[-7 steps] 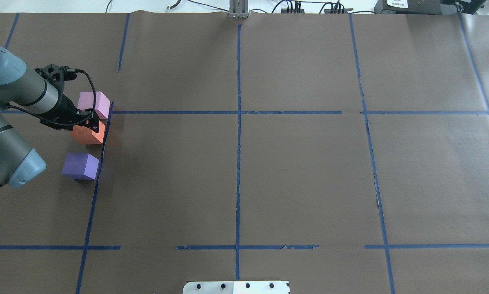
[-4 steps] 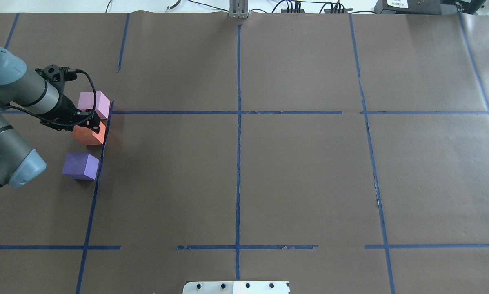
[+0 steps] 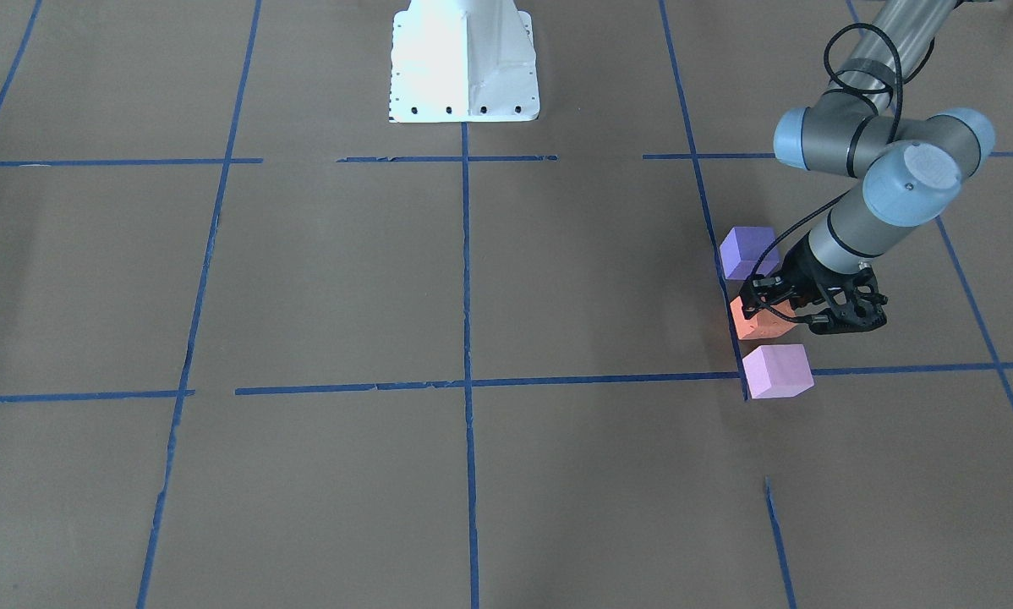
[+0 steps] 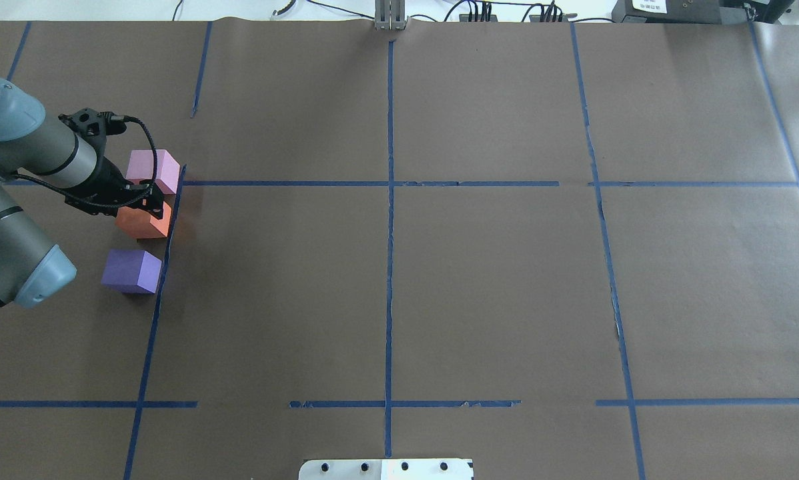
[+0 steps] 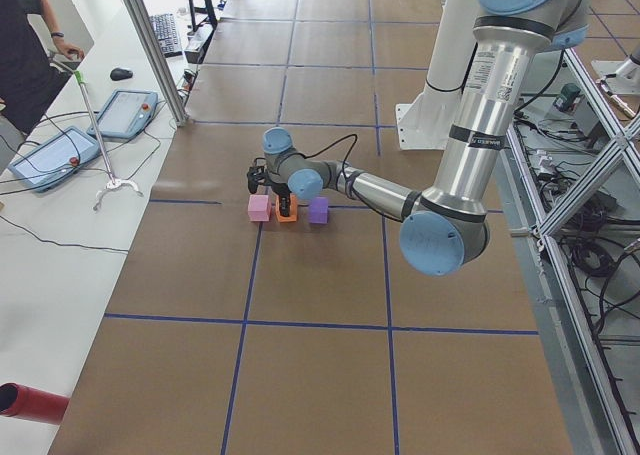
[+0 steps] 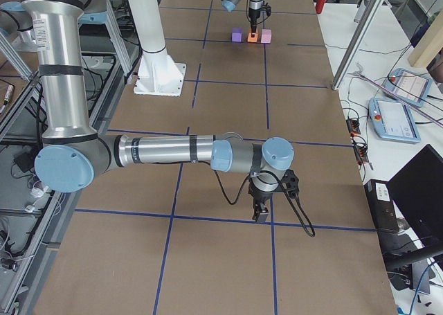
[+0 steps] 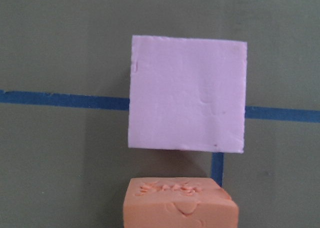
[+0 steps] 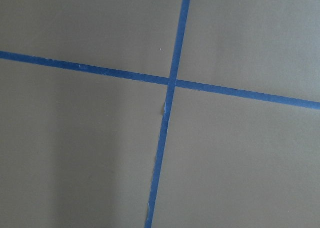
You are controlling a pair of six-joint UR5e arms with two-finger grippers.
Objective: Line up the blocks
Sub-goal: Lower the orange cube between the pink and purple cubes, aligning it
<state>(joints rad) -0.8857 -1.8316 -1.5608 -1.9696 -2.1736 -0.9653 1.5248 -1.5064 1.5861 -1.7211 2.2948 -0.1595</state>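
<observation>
Three cubes stand in a row along a blue tape line at the table's left. The pale pink-lilac block is farthest from me. The orange block is in the middle. The blue-violet block is nearest me. My left gripper points down onto the orange block and is opening around it, at or just above the paper. My right gripper hangs well above a tape cross far to the right. I cannot tell whether it is open or shut.
Brown paper with a blue tape grid covers the table. The robot's white base plate is at the near edge. An operator and control tablets are beyond the table's far side.
My left arm has shifted very slightly, and the orange block has moved a touch with the gripper. The pink and blue-violet blocks have not moved.
</observation>
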